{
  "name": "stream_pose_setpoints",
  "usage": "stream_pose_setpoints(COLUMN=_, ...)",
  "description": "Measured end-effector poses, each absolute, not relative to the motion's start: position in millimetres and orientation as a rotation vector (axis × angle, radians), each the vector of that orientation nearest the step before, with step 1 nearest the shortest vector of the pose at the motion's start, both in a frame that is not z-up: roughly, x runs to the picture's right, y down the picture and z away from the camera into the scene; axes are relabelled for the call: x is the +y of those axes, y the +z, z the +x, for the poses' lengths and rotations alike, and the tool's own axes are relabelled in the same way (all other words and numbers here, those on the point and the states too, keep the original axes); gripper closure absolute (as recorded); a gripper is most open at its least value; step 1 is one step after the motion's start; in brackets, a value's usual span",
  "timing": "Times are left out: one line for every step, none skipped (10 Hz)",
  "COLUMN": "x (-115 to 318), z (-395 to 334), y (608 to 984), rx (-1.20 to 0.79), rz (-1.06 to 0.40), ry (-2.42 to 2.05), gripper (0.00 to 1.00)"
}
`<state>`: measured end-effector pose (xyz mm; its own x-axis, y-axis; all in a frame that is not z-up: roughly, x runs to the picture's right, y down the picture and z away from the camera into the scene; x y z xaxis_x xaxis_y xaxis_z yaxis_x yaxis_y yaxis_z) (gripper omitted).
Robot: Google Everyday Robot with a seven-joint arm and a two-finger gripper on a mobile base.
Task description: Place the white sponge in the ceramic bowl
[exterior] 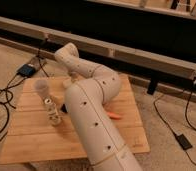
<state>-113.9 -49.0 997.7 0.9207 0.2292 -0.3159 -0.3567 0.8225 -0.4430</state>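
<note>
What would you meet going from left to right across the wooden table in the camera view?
translucent cup → small white bottle → the robot's hand, low at the far side of the table → orange object

Over the table [31, 135], the gripper [72, 80] hangs right of the cup [41, 88].

Bowl and sponge nowhere obvious

Only a dark corner of a flat black object peeks out from behind the arm's left edge, mid-table. I can't make out the white sponge; it's possibly tucked under the gripper [73, 78], which is near the table's far side.
</note>
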Motion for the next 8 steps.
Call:
stream_pose_setpoints(x=-48, z=-119, y=1004, rx=0.242, rz=-0.522, ry=0.298, gripper=0.35)
stream_pose_setpoints(x=-45, z=-122, y=1008, rx=0.235, rz=-0.531, ry=0.277, gripper=0.35)
stream_pose_setpoints(x=-44, z=-124, y=1013, rx=0.228, rz=-0.536, ry=0.259, gripper=0.35)
stream_pose_setpoints(x=-44, z=-126, y=1017, rx=0.219, rz=-0.536, ry=0.247, gripper=0.35)
stream_pose_setpoints(x=-46, z=-128, y=1020, rx=0.212, rz=-0.533, ry=0.243, gripper=0.35)
stream_pose_setpoints(x=-47, z=-128, y=1020, rx=0.211, rz=-0.533, ry=0.242, gripper=0.35)
stream_pose_setpoints(x=-46, z=-128, y=1020, rx=0.211, rz=-0.533, ry=0.242, gripper=0.35)
stream_pose_setpoints(x=-46, z=-128, y=1020, rx=0.211, rz=-0.533, ry=0.242, gripper=0.35)
